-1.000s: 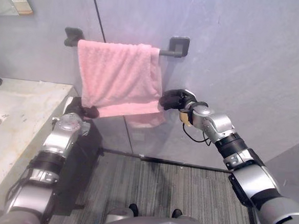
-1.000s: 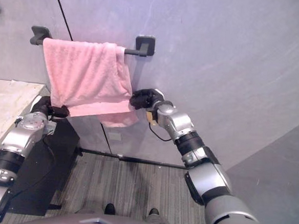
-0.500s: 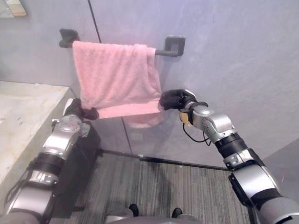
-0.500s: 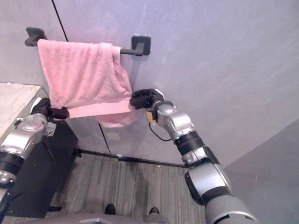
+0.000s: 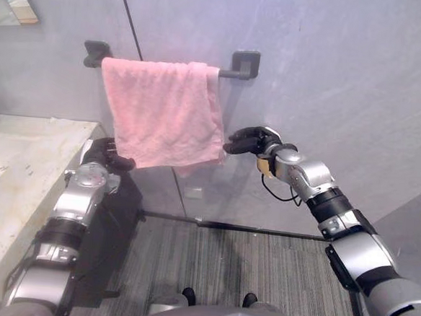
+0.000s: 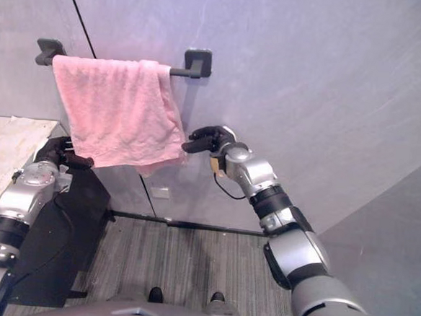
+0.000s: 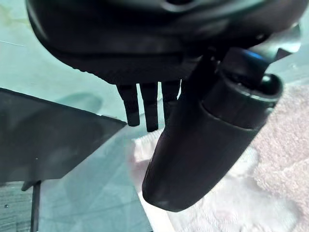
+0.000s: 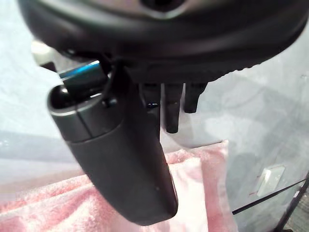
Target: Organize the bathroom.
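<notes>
Grey wall, upper frame: pink towel [image 5: 163,111] draped over black bar [image 5: 231,74]. Left robot hand [image 5: 104,153] and right robot hand [image 5: 254,140], fingers relaxed, holding nothing, flank its lower corners. Straightening appears finished; next, withdraw.

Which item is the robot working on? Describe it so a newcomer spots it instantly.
On the grey wall, above the pale counter, runs a black towel bar. Draped over it hangs the pink towel, with the left hand and right hand at its lower corners. It is the scene's sole pink, soft thing.
</notes>
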Available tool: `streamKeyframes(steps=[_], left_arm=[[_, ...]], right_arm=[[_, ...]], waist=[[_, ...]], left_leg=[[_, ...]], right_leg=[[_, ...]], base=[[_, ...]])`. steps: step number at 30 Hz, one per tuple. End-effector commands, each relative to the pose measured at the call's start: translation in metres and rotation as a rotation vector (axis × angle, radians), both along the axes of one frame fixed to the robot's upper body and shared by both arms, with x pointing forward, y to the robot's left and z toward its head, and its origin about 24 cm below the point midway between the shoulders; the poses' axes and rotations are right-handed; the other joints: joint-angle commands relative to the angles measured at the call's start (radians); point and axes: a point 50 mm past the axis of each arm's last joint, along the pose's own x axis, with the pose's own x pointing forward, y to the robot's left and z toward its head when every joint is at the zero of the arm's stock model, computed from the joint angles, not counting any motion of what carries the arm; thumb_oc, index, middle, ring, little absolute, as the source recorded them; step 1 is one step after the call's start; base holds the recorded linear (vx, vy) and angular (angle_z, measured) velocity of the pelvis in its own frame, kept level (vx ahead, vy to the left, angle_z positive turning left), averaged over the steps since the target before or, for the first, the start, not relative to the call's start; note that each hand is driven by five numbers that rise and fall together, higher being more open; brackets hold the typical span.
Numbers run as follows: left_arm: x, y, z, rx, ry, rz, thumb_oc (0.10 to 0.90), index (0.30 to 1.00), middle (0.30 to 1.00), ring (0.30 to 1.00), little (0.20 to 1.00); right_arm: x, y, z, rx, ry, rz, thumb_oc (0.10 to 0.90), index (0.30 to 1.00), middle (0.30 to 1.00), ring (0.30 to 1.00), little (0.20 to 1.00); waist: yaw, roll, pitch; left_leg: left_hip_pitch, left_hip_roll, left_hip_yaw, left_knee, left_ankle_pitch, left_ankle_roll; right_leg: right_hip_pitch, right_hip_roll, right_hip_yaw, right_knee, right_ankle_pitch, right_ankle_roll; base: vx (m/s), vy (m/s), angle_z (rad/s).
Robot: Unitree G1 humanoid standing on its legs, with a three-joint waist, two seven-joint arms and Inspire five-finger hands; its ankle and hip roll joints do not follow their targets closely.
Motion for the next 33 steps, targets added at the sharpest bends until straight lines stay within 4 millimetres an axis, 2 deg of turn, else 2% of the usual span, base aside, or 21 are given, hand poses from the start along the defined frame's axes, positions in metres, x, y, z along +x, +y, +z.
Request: streamKeyframes(steps=[1, 9, 14, 20, 23, 25, 29, 30, 31, 33], left_arm=[[0.005, 0.017, 0.036, 0.101, -0.138, -0.002, 0.8, 0.9, 0.9, 0.9, 0.9], [0.005, 0.012, 0.031, 0.105, -0.094, -0.048, 0.8, 0.9, 0.9, 0.9, 0.9], [-0.002, 0.008, 0.015, 0.084, -0.027, -0.061, 0.8, 0.9, 0.9, 0.9, 0.9], [-0.016, -0.007, -0.02, -0.019, 0.029, -0.082, 0.8, 0.9, 0.9, 0.9, 0.9], [-0.034, -0.021, -0.047, -0.158, 0.083, -0.138, 0.8, 0.9, 0.9, 0.9, 0.9], [-0.04, -0.024, -0.052, -0.221, 0.078, -0.124, 0.8, 0.9, 0.9, 0.9, 0.9], [-0.059, -0.029, -0.075, -0.303, 0.137, -0.118, 0.8, 0.9, 0.9, 0.9, 0.9], [-0.064, -0.03, -0.081, -0.315, 0.149, -0.093, 0.8, 0.9, 0.9, 0.9, 0.9], [-0.073, -0.031, -0.094, -0.317, 0.197, -0.089, 0.8, 0.9, 0.9, 0.9, 0.9], [-0.087, -0.034, -0.109, -0.345, 0.273, -0.096, 0.8, 0.9, 0.9, 0.9, 0.9]], right_arm=[[0.032, -0.043, 0.091, -0.083, -0.319, -0.209, 0.8, 0.9, 0.9, 0.9, 0.9], [0.031, -0.041, 0.086, -0.106, -0.287, -0.189, 0.8, 0.9, 0.9, 0.9, 0.9], [0.028, -0.036, 0.071, -0.136, -0.236, -0.159, 0.8, 0.9, 0.9, 0.9, 0.9], [0.019, -0.031, 0.052, -0.21, -0.194, -0.101, 0.8, 0.9, 0.9, 0.9, 0.9], [0.009, -0.03, 0.044, -0.259, -0.153, -0.064, 0.8, 0.9, 0.9, 0.9, 0.9], [0.006, -0.032, 0.039, -0.275, -0.13, -0.05, 0.8, 0.9, 0.9, 0.9, 0.9], [-0.011, -0.046, -0.001, -0.34, -0.014, 0.014, 0.8, 0.9, 0.9, 0.9, 0.9], [-0.018, -0.05, -0.016, -0.339, 0.018, 0.02, 0.8, 0.9, 0.9, 0.9, 0.9], [-0.029, -0.053, -0.04, -0.349, 0.069, 0.033, 0.8, 0.9, 0.9, 0.9, 0.9], [-0.044, -0.059, -0.066, -0.354, 0.145, 0.039, 0.8, 0.9, 0.9, 0.9, 0.9]], waist=[[0.022, -0.026, -0.094], [0.018, -0.021, -0.089], [0.02, -0.023, -0.091], [0.024, -0.025, -0.088], [0.034, -0.025, -0.079], [0.038, -0.024, -0.076], [0.046, -0.028, -0.074], [0.047, -0.029, -0.074], [0.048, -0.031, -0.077], [0.051, -0.031, -0.077]], left_leg=[[0.013, -0.042, 0.039, 0.045, -0.098, -0.001], [0.012, -0.042, 0.042, 0.046, -0.098, -0.001], [0.011, -0.043, 0.043, 0.044, -0.101, 0.001], [0.0, -0.043, 0.04, 0.046, -0.1, 0.003], [-0.011, -0.044, 0.036, 0.057, -0.1, 0.003], [-0.006, -0.043, 0.033, 0.055, -0.106, 0.003], [-0.012, -0.044, 0.037, 0.046, -0.102, 0.001], [-0.014, -0.043, 0.038, 0.043, -0.101, 0.0], [-0.019, -0.043, 0.042, 0.041, -0.1, 0.0], [-0.027, -0.043, 0.041, 0.042, -0.098, 0.001]], right_leg=[[-0.014, 0.021, 0.045, 0.036, -0.093, 0.022], [-0.019, 0.02, 0.049, 0.038, -0.091, 0.024], [-0.018, 0.021, 0.05, 0.032, -0.092, 0.024], [-0.028, 0.023, 0.05, 0.035, -0.097, 0.021], [-0.026, 0.021, 0.044, 0.034, -0.099, 0.014], [-0.02, 0.02, 0.038, 0.031, -0.106, 0.015], [-0.019, 0.021, 0.022, 0.013, -0.102, 0.013], [-0.021, 0.022, 0.019, 0.011, -0.101, 0.013], [-0.026, 0.023, 0.015, 0.011, -0.101, 0.013], [-0.032, 0.023, 0.013, 0.013, -0.102, 0.013]], base=[[0.0, 0.0, 0.0], [0.0, 0.0, 0.0], [-0.02, 0.002, 0.0], [-0.06, 0.015, -0.01], [-0.08, 0.015, 0.01], [-0.06, 0.021, 0.03], [-0.08, 0.014, 0.03], [-0.09, 0.005, 0.09], [-0.1, 0.004, 0.08], [-0.1, 0.003, 0.03]])
